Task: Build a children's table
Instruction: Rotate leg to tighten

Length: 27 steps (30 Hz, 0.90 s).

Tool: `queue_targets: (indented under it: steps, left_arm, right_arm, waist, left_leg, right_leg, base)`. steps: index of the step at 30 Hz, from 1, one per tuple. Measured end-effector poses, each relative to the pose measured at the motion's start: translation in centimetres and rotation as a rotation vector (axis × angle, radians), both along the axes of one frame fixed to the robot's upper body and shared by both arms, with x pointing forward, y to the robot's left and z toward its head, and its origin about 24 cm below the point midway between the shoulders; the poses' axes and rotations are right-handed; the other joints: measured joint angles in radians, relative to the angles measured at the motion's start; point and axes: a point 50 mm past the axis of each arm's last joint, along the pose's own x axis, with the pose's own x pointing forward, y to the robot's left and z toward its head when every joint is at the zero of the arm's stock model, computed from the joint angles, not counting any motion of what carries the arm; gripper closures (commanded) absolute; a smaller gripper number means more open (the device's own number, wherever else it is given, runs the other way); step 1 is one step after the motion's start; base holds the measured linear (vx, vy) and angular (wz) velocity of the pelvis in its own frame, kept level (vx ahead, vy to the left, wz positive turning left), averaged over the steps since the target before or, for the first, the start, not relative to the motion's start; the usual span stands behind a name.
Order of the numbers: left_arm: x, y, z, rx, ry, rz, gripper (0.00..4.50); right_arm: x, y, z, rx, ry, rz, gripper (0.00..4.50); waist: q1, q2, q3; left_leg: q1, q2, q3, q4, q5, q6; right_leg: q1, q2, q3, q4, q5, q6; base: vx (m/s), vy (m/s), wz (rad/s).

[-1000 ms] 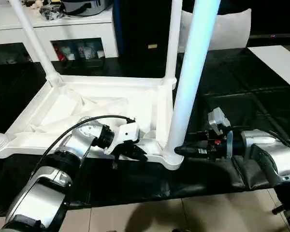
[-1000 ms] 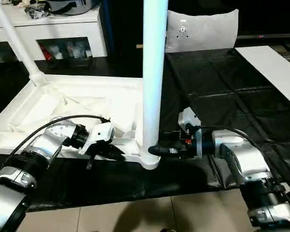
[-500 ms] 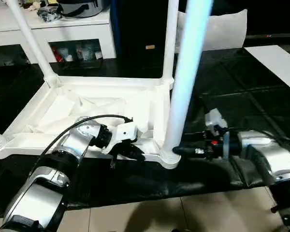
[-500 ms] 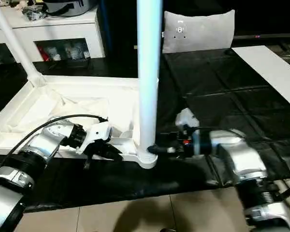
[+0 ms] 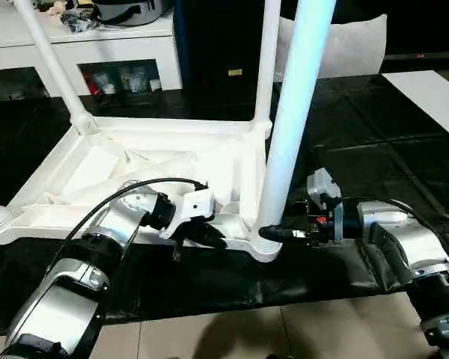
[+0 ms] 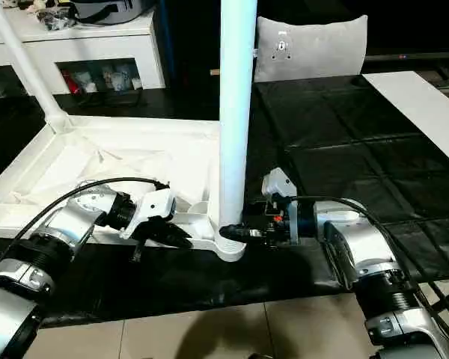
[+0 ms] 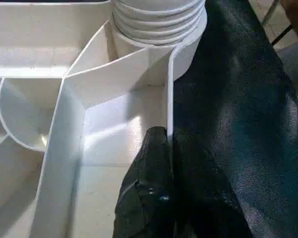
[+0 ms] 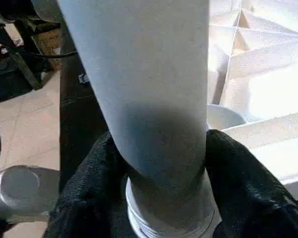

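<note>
Children's table top (image 5: 135,168): white, upside down on the black-covered counter (image 6: 344,149), legs upright in its corner sockets. Left gripper (image 7: 164,148): jaws pinched closed on the top's near rim wall. Right gripper (image 8: 159,163): jaws clasping the near-corner leg (image 5: 288,134) just above its socket.

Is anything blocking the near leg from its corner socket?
Nothing visible does: the long white tapered tube leg already stands upright in the round corner socket, with the right tool clasping its base.
</note>
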Motion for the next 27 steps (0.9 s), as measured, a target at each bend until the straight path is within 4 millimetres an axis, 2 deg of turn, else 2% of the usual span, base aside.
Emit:
queue_targets:
  steps: [8, 10, 14, 18, 22, 25, 26, 27]
  left_arm:
    - [-0.1, -0.2, 0.0, -0.009, 0.035, 0.034, 4.5]
    - [-0.1, -0.4, -0.2, -0.015, 0.054, 0.064, 4.5]
    - [0.6, -0.2, -0.3, -0.028, 0.048, 0.235, 4.5]
    - [1.8, -2.7, -0.5, -0.063, 0.017, 0.447, 4.5]
    - [2.1, -5.0, -0.7, -0.112, 0.007, 0.562, 4.5]
    - [2.3, -6.1, -0.6, -0.127, -0.009, 0.618, 4.5]
    - [2.4, -6.1, -0.6, -0.127, -0.011, 0.623, 4.5]
    - [2.4, -6.2, -0.5, -0.128, -0.016, 0.625, 4.5]
  right_arm:
    - [-0.3, 0.1, 0.0, 0.014, 0.017, -0.025, 2.51]
    - [-0.4, 0.5, -0.2, 0.025, 0.014, -0.067, 2.52]
    - [0.7, 2.0, -0.8, 0.049, 0.006, -0.286, 2.52]
    - [3.2, 2.9, -0.6, 0.013, -0.026, -0.596, 2.52]
    - [4.3, 3.1, -0.5, -0.001, -0.036, -0.785, 2.52]
    - [4.8, 3.3, -0.5, -0.012, -0.068, -0.862, 2.52]
    - [4.8, 3.4, -0.4, -0.01, -0.073, -0.868, 2.18]
    - [4.9, 3.3, -0.4, 0.0, -0.074, -0.878, 2.18]
  waist:
    - [0.011, 0.0, 0.0]
    - [0.009, 0.0, 0.0]
    - [-0.024, 0.001, 0.0]
    - [-0.064, 0.002, 0.0]
    - [-0.078, 0.002, 0.0]
    - [-0.076, 0.003, -0.001]
    - [-0.076, 0.004, -0.001]
    - [-0.074, 0.004, -0.001]
  left_leg:
    - [0.0, 0.0, 0.0, 0.0, 0.0, 0.0]
    - [0.002, 0.0, 0.0, -0.001, 0.0, 0.0]
    - [0.006, 0.0, 0.001, 0.0, 0.0, -0.003]
    - [0.005, 0.0, 0.001, 0.005, -0.002, -0.007]
    - [0.001, 0.0, -0.002, 0.002, -0.002, -0.006]
    - [-0.002, 0.0, -0.004, 0.001, 0.0, 0.0]
    - [-0.003, 0.0, -0.004, 0.001, -0.001, 0.001]
    - [-0.003, -0.001, -0.004, 0.0, -0.001, 0.002]
  right_leg:
    - [0.0, 0.0, 0.0, 0.0, 0.0, 0.0]
    - [0.0, 0.0, 0.001, 0.0, 0.0, 0.0]
    - [0.002, 0.0, 0.002, 0.001, 0.0, 0.0]
    - [0.003, -0.001, -0.003, -0.003, 0.0, 0.0]
    - [0.005, -0.001, -0.006, -0.011, 0.002, 0.003]
    - [0.005, -0.001, -0.005, -0.012, 0.003, 0.003]
    - [0.004, -0.001, -0.005, -0.012, 0.004, 0.003]
    - [0.004, -0.001, -0.005, -0.012, 0.004, 0.002]
  base:
    - [0.0, 0.0, 0.0]
    - [0.0, 0.0, 0.0]
    - [0.0, 0.0, 0.0]
    - [0.0, 0.0, 0.0]
    - [0.0, 0.0, 0.0]
    - [0.0, 0.0, 0.0]
    - [0.0, 0.0, 0.0]
    - [0.0, 0.0, 0.0]
